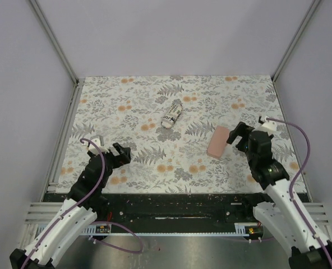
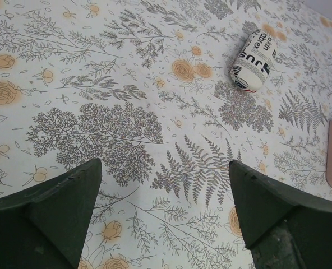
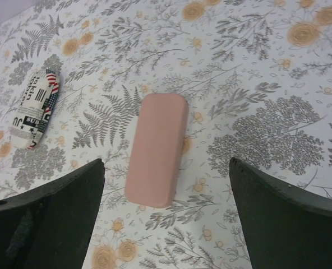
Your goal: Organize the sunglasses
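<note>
**No sunglasses in sight; both containers closed**

Neither pair of sunglasses shows in any view. On the floral table (image 1: 127, 95) lie only two containers: a pink hard case (image 1: 217, 142) right of centre, and a stars-and-stripes soft pouch (image 1: 172, 114) farther back, near the middle. The case is shut, and the pouch looks plump. The likely reading is that each pair is already stowed inside one of them and the task is at or near its end, though the pictures cannot confirm what is inside.

With the sunglasses hidden, their heading cannot be told. The case's long axis runs near to far, its far end leaning slightly right. The pouch lies much the same way, a little more tilted to the right.

The left gripper (image 1: 121, 153) hovers over bare cloth at the near left, fingers wide apart and holding nothing. The right gripper (image 1: 237, 135) sits just right of the case, fingers likewise spread and empty; its wrist camera looks down on the case between them. If anything is left, it may only be tidying the two containers' placement.
</note>
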Controlling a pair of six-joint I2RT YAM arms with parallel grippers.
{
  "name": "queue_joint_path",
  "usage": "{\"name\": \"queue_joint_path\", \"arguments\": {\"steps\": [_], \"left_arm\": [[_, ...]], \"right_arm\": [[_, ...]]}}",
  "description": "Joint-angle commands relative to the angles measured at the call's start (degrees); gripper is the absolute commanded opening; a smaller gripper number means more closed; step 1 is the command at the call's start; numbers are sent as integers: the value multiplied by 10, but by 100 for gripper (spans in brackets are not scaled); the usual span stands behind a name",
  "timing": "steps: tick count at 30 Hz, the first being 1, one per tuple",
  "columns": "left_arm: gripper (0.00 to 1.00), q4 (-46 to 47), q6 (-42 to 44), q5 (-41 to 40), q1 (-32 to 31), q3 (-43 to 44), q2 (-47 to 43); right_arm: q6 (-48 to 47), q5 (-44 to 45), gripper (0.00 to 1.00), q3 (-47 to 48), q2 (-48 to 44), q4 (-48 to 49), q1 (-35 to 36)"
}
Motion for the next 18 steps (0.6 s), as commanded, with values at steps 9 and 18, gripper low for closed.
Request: {"name": "queue_joint_path", "arguments": {"steps": [9,18], "left_arm": [[99,35,10,12,1,-4,0],[99,34,8,8,1,-8,-9]], "right_arm": [[11,70,99,-203,-265,101,3],[15,71,99,-184,-226,97,3]]}}
